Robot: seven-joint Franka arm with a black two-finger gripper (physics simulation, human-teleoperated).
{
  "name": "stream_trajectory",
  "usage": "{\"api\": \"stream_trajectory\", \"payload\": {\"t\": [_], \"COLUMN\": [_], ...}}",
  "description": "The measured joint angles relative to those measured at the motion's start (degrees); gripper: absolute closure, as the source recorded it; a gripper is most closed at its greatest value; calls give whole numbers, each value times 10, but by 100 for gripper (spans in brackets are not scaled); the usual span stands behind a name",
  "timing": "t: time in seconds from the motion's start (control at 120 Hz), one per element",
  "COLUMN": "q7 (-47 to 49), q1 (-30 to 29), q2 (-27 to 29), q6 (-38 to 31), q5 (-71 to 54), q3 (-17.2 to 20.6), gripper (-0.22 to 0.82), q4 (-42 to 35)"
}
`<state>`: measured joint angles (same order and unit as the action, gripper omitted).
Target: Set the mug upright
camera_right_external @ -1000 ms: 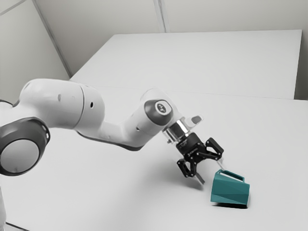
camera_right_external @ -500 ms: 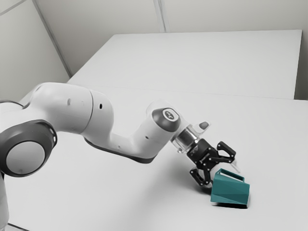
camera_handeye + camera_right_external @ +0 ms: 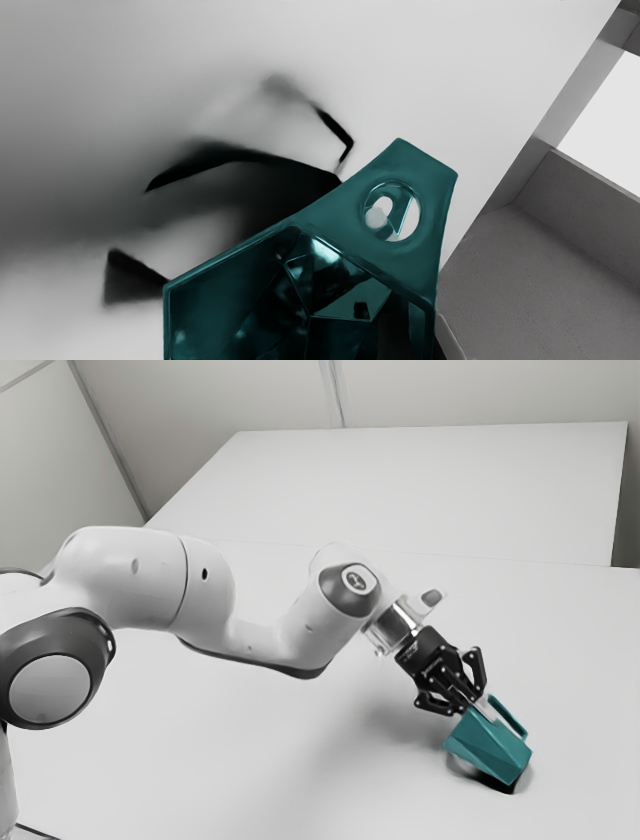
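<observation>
Tool (image 3: 482, 709) slants down toward exterior view's right, gripping tilted teal mug (image 3: 488, 746) by wall.

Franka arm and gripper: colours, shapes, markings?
The arm is white with rounded segments and dark grey joint covers, one framing a light grey disc. A small pale emblem marks the forward joint; beyond is a silver collar. The gripper is black, with angular linkages and pale fingertips.

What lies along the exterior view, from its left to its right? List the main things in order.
The arm's large round joint cap, the arm's smaller joint with the logo, the black claw, the tilted teal mug.
</observation>
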<state>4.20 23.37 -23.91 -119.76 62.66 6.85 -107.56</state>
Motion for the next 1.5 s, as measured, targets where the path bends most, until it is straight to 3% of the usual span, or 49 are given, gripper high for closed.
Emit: {"api": "stream_trajectory", "payload": {"t": [0.417, 0.65, 0.808, 1.008, 1.3, 1.5], "q7": [13, 48, 78, 104, 108, 106], "q1": [12, 12, 5, -50, -128, -149], "q2": [20, 89, 128, 169, 206, 238], "q6": [-1, -1, 1, 7, 7, -40], "q5": [-80, -324, -477, -596, -654, -683], "q3": [1, -5, -34, -41, -29, -24], "gripper": [78, 78, 79, 79, 79, 79], "q4": [14, 14, 8, -4, -45, -111]}}
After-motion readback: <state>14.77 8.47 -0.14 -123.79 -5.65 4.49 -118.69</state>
